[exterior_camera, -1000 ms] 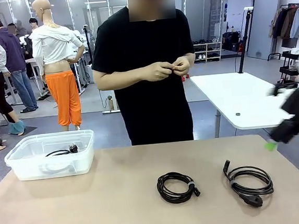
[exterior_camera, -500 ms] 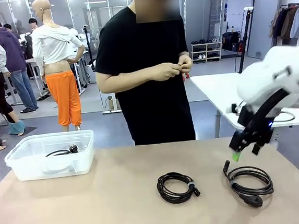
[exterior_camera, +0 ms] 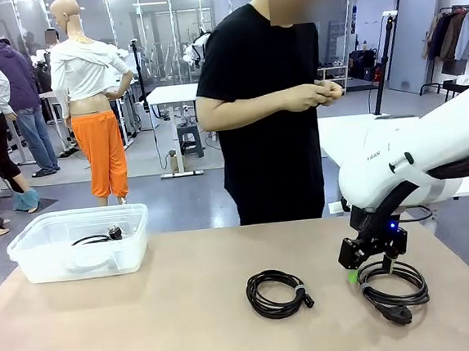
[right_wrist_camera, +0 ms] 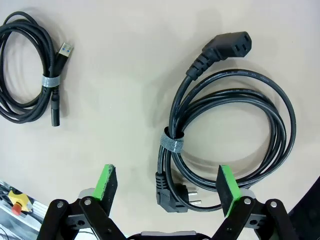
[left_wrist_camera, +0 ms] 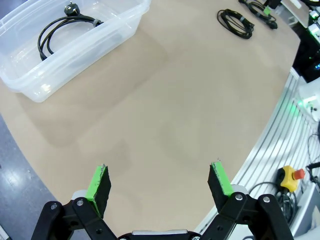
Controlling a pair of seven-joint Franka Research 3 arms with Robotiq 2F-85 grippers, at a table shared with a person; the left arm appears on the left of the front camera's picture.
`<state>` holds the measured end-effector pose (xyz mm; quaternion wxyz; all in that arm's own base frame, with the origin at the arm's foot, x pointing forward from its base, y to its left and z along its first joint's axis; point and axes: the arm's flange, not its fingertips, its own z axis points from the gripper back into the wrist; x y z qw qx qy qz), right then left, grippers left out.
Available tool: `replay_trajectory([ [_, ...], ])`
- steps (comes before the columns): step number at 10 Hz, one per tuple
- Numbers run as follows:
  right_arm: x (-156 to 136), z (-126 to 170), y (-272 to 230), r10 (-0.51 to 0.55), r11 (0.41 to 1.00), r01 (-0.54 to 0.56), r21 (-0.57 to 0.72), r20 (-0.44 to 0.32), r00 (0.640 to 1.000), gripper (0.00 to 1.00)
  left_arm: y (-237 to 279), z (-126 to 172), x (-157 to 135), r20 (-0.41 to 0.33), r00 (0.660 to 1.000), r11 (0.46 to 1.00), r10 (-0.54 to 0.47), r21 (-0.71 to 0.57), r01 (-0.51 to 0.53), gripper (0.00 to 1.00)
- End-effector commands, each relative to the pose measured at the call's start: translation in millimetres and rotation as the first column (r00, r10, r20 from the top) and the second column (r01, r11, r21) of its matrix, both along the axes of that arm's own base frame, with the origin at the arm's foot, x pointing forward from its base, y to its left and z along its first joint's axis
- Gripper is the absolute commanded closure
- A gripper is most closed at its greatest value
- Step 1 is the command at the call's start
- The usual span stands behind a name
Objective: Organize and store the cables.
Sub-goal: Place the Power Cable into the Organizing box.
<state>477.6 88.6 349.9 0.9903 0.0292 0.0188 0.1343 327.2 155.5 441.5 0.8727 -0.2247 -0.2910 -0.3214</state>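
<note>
hovering wide over the four o'clock cable point(exterior_camera: 396, 289), right gripper point(exterior_camera: 354, 276) empty, left gripper point(left_wrist_camera: 160, 182) wide too; one coil point(exterior_camera: 92, 238) binned, two left

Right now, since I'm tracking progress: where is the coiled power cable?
Front view: the power cable lies on the table's right side, beneath the open right gripper, right of the USB cable.

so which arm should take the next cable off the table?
Right. The right gripper, open, hangs directly over the power cable, fingers either side of its tied end. The left gripper, also open, sits over bare table, far from it.
</note>
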Motion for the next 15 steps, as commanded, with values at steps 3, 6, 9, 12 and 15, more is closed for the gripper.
replay_trajectory([
  [3, -12.5, -20.9, 10.3, -0.12, 0.992, 0.121, -0.039, 0.027, 0.992, 0.0, -1.1, -2.5, -0.7, 0.017, 1.0, 1.0, 0.005, -0.012, -0.004, 0.01],
  [6, -14.0, -37.5, 9.9, -0.154, 0.987, 0.156, -0.026, 0.06, 0.986, 0.0, -1.1, -2.5, -0.7, 0.017, 1.0, 1.0, 0.005, -0.012, -0.004, 0.01],
  [9, -12.0, -40.6, 8.3, -0.144, 0.99, 0.144, 0.002, 0.078, 0.987, 0.35, -1.1, -2.5, -0.7, 0.017, 1.0, 1.0, 0.005, -0.012, -0.004, 0.01],
  [12, -8.5, -44.8, 7.2, -0.149, 0.989, 0.15, -0.001, 0.092, 0.985, 1.0, -1.1, -2.5, -0.7, 0.017, 1.0, 1.0, 0.005, -0.012, -0.004, 0.01],
  [15, -6.6, -43.1, 7.4, -0.152, 0.988, 0.154, -0.016, 0.094, 0.984, 0.97, -1.1, -2.5, -0.7, 0.017, 1.0, 1.0, 0.005, -0.012, -0.004, 0.01],
])
